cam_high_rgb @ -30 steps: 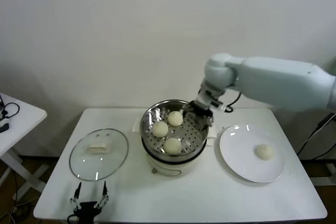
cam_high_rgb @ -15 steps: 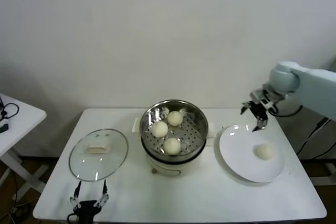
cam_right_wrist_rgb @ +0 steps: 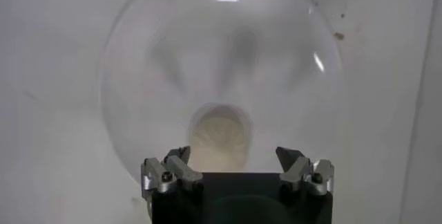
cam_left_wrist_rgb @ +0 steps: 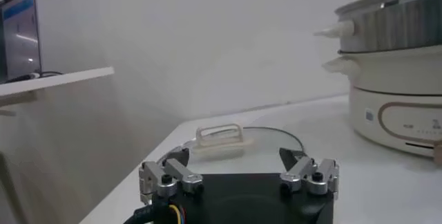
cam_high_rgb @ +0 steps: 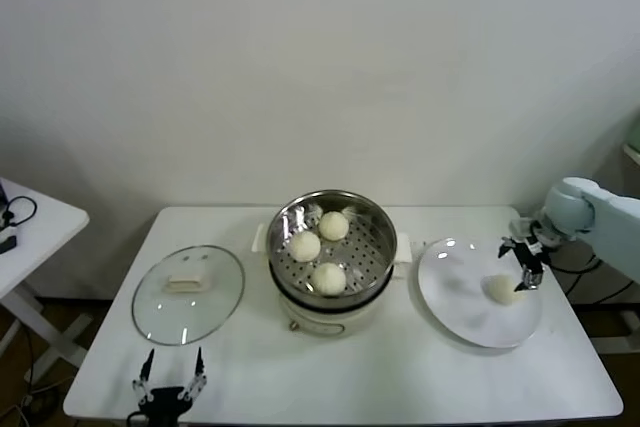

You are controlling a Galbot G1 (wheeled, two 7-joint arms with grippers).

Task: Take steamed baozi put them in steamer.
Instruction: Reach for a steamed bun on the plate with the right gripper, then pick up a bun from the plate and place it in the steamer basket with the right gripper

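Observation:
The shiny steamer stands mid-table on its cream pot base and holds three steamed baozi. One more baozi lies on the white plate to the right. My right gripper hovers open just above and behind that bun. In the right wrist view the bun sits on the plate between the spread fingers of the right gripper, untouched. My left gripper is parked open at the table's front left edge.
A flat glass lid with a cream handle lies left of the steamer, right in front of the left gripper; the lid and pot base show there. A small white side table stands far left.
The right arm swung away from the steamer's right rim, out to the right and down over the plate's baozi, its gripper staying open. The left arm has not moved.

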